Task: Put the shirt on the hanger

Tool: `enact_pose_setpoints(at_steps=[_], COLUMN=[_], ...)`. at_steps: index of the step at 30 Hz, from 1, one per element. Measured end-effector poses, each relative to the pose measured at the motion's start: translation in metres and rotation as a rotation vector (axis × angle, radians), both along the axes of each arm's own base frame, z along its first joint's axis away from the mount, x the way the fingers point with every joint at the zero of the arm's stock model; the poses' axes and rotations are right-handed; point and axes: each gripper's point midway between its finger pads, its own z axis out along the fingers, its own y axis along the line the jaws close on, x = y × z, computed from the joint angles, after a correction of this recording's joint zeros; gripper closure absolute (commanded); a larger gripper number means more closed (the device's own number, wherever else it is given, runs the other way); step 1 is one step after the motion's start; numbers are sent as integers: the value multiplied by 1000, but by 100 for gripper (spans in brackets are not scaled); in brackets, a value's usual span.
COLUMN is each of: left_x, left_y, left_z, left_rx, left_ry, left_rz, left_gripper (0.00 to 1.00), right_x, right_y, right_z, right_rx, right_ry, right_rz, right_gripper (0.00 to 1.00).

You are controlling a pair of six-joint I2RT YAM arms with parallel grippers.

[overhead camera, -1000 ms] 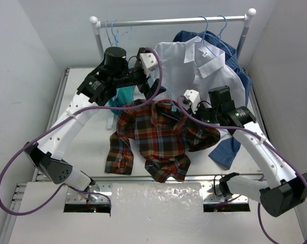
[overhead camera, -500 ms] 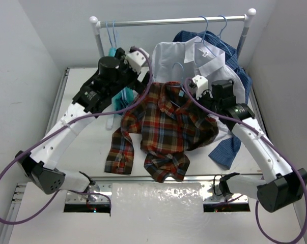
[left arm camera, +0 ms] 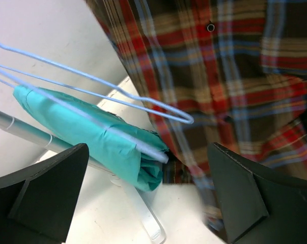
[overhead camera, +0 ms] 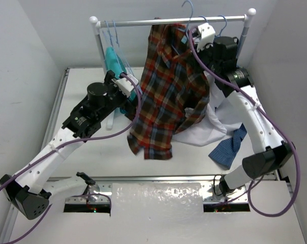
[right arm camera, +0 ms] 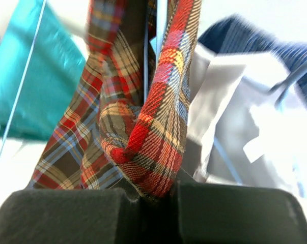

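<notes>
The plaid shirt (overhead camera: 168, 86) hangs in the air in front of the rack, its hem just above the table. My right gripper (overhead camera: 194, 38) is shut on a fold at the shirt's top (right arm camera: 153, 147) and holds it up. The pale-blue hook of the hanger (overhead camera: 187, 9) sticks up above the collar; the rest of it is hidden in the cloth. My left gripper (overhead camera: 125, 94) is open and empty, left of the shirt (left arm camera: 234, 76) and apart from it, with its fingers (left arm camera: 36, 198) wide.
The white rack rod (overhead camera: 143, 22) spans the back. Spare pale-blue hangers (left arm camera: 117, 94) and a teal cloth (overhead camera: 112, 61) hang at its left end. A white shirt (overhead camera: 199, 133) and a blue checked shirt (overhead camera: 227, 150) hang and drape behind and right of the plaid shirt.
My right gripper has lifted the plaid shirt off the table up to the rack rod. My left arm has drawn back to the left and lower, away from the shirt.
</notes>
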Motion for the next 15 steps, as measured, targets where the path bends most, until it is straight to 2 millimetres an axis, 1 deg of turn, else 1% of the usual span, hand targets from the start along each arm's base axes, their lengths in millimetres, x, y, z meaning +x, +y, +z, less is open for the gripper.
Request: enact_pose_setpoints(at_steps=[2,4,6,9,11,15], left_x=[0,0,1,2,2,1], left_y=[2,3,4,4,4,5], left_z=[0,-3,-6,-10,-12,-17], left_rx=[-4,0,3,5,6,10], left_ry=[-11,-12,-11,-9,-10,-4], left_rz=[8,15,20,24,26,28], left_gripper=[0,0,0,0,0,0], right_x=[12,24,36,50,55,56], right_y=[-1,-1,0,0,-2,-9], right_z=[10,11,5,-11,-22,-43], right_rx=[13,18,17,15,10,-9], right_ry=[-19,-15,2,34,55,91], right_rz=[-28,-53,-75,-109,-133,-173], right_gripper=[100,100,100,100,100,100])
